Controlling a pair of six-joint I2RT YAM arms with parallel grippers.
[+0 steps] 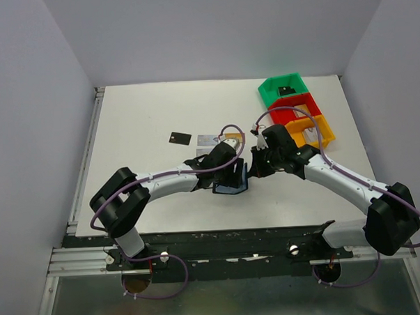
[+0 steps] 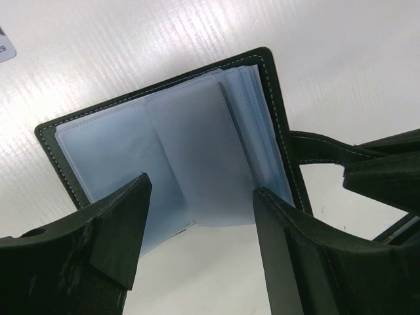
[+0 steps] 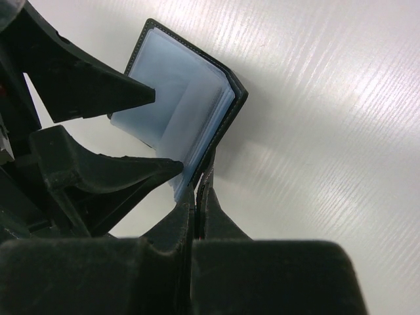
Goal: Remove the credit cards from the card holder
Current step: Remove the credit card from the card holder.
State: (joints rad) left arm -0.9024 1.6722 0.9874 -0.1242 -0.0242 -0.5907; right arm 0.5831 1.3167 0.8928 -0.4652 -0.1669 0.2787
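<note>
My right end effector is pressed together on the strap tab of the open card holder. My left end effector hangs spread just over it.

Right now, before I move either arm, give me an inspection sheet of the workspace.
surface: white table, no spills seen
job's things: holder open, blue-grey pockets showing; black card, silver card and gold card lie in a row beyond it; another silver card just in front of the first
clutter: three bins far right, dark item in the green one
end effectors: left end effector open, straddling the pockets; right end effector shut on the holder's strap
cables: purple cable arches over the gold card
surroundings: grey walls; nothing else seen
</note>
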